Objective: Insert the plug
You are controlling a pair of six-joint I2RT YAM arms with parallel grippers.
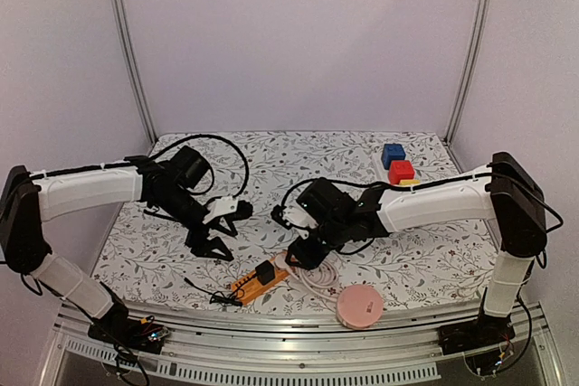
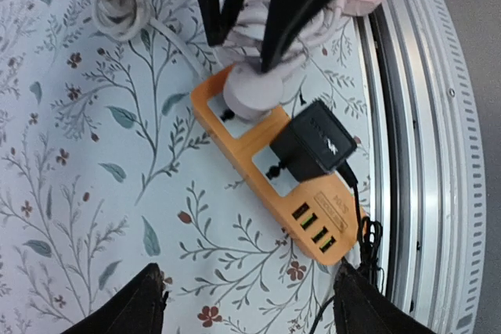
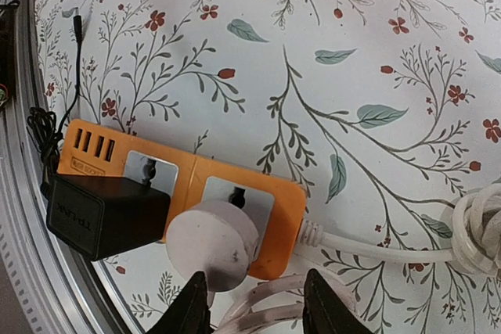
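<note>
With the right claw (image 3: pixel 254 295) parted over the white plug (image 3: pixel 211 248) and the left claw (image 2: pixel 250 279) wide, the unheld orange power strip (image 3: pixel 196 174) could be shoved sideways.

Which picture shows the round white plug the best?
The right wrist view: the round white plug sits whole on the orange power strip. In the left wrist view, dark fingers partly cover it; from the top it is tiny, by the right gripper.

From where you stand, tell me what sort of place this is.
Probably a robot lab test cell: plain walls framed by aluminium posts, a floral-covered table, and staged props like the orange power strip.
</note>
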